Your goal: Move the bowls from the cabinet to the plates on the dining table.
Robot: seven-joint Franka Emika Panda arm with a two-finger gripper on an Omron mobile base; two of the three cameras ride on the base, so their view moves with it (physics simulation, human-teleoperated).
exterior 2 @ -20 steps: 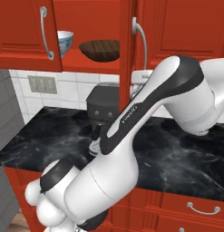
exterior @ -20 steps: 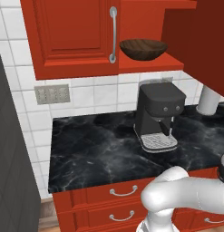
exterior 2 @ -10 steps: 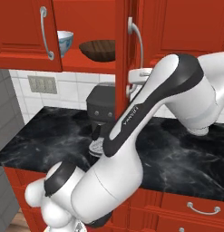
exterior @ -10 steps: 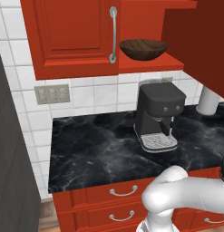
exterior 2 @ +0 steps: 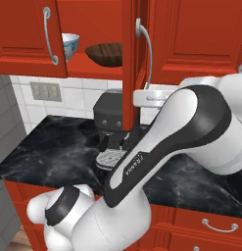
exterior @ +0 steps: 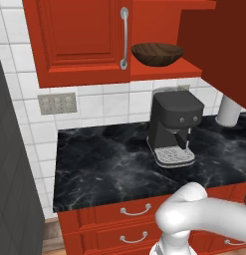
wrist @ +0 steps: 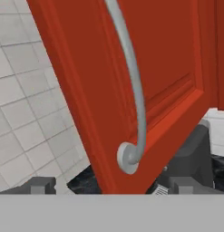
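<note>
The red cabinet [exterior 2: 24, 29] stands with its right door [exterior 2: 130, 68] swung open, edge-on in the right base view. On its shelf sit the white, blue-patterned bowl [exterior 2: 69, 45] and the dark wooden bowl [exterior 2: 105, 54], the latter also seen as the wooden bowl [exterior: 157, 54]. In the hand view my gripper [wrist: 111, 186] is open. Its fingertips [wrist: 41, 186] stand wide apart on either side of the lower end of the door's silver handle [wrist: 131, 108], not touching it. The plates and the dining table are out of view.
A dark coffee machine [exterior: 172, 124] stands on the narrow black counter [exterior: 104, 164] under the shelf, against the white tiled wall. Red drawers [exterior: 124, 219] run below the counter. The left cabinet door [exterior: 79, 35] is shut. My arm [exterior 2: 161, 142] reaches up beside the open door.
The jaws have spread apart and let go of the door handle. In the right base view the open door's edge has shifted a little to the left.
</note>
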